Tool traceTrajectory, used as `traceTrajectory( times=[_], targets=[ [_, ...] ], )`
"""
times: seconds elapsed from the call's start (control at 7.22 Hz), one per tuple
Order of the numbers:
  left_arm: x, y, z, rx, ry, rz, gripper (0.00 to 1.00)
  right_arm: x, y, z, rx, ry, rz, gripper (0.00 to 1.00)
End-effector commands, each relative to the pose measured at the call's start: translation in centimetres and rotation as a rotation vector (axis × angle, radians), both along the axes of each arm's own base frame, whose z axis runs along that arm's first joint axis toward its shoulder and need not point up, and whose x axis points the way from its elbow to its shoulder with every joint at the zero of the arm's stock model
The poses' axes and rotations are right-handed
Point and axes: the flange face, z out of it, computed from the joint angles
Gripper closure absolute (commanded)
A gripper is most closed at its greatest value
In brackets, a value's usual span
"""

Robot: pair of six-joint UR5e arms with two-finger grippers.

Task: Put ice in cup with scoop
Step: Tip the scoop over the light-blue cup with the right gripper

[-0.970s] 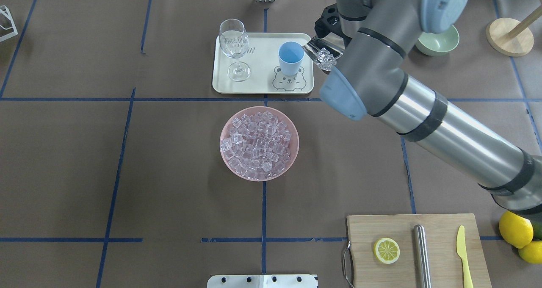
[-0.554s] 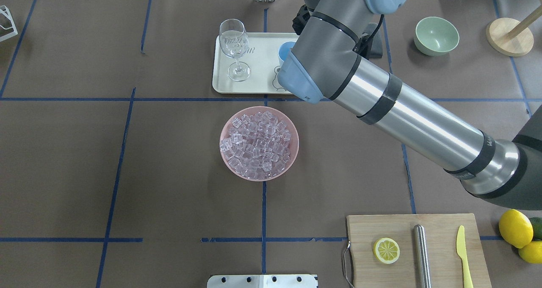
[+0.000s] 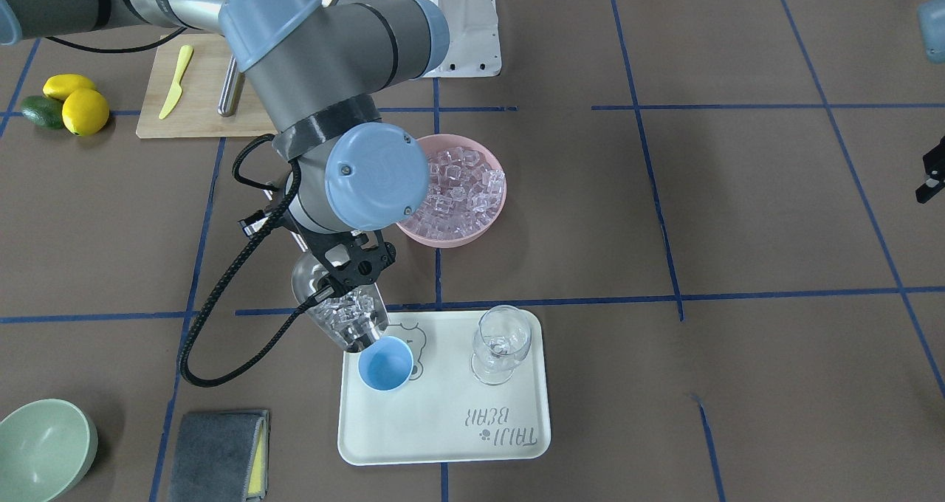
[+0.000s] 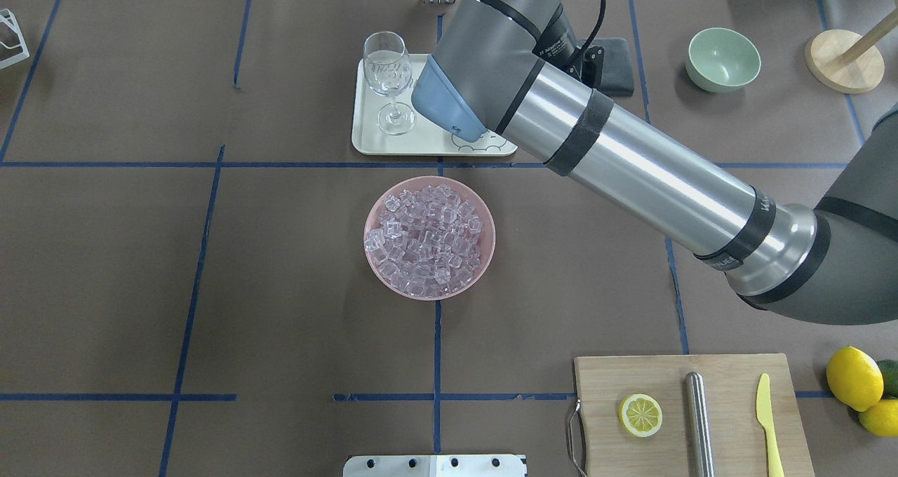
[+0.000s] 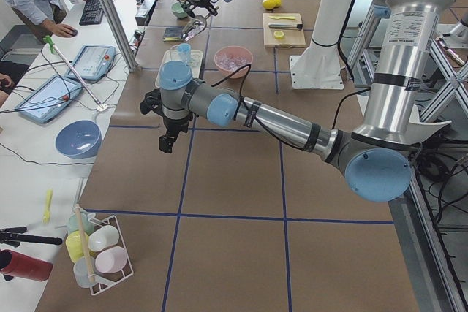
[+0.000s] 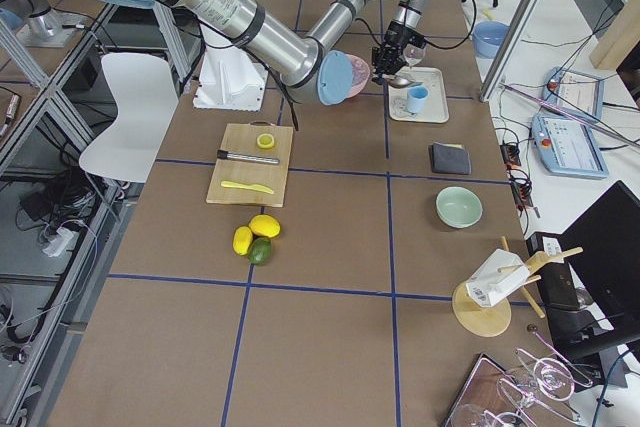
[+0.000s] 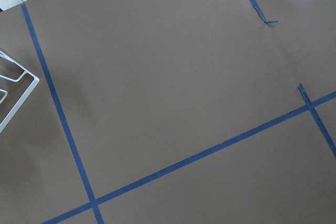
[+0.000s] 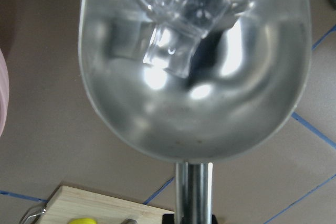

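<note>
Scoop (image 3: 338,316) tilted at cup (image 3: 385,365), right arm (image 4: 631,161) extended

On the tray (image 3: 413,428) the stemmed glass (image 3: 502,343) and the cup (image 3: 385,364) stand apart, bare tray between. The right arm (image 3: 376,176) and scoop (image 3: 343,317) overhang the tray's cup corner. The pink bowl (image 3: 450,238) sits off its robot-side edge, a grey cloth (image 3: 218,443) off its cup end.

The small light-blue cup (image 3: 385,364) and the clear stemmed glass (image 3: 502,343) stand side by side on the cream rectangular tray (image 3: 443,432).
</note>
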Motion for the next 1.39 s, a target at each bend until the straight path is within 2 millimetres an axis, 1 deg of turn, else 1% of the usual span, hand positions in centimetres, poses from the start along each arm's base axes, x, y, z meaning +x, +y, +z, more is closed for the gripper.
traceTrajectory(
  times=[0.0, 0.14, 0.42, 0.97, 1.25],
  targets=[
    [0.0, -0.1, -0.2, 0.008, 0.0, 0.002, 0.0, 0.4, -0.1, 0.2, -0.03, 0.024, 0.005, 1.0],
    [0.0, -0.1, -0.3, 0.013, 0.0, 0.004, 0.0, 0.5, 0.0, 0.2, -0.033, 0.027, 0.005, 1.0],
    [0.0, 0.1, -0.6, 0.017, 0.0, 0.004, 0.0, 0.8, 0.2, -0.5, -0.044, 0.044, 0.006, 1.0],
    [0.0, 0.0, -0.7, 0.019, 0.002, 0.004, 0.0, 0.6, -0.2, -1.2, -0.048, 0.05, 0.006, 1.0],
    [0.2, 0.0, -0.8, 0.014, 0.01, 0.006, 0.0, 1.4, -0.2, -1.6, -0.036, 0.037, 0.014, 1.0]
  ],
)
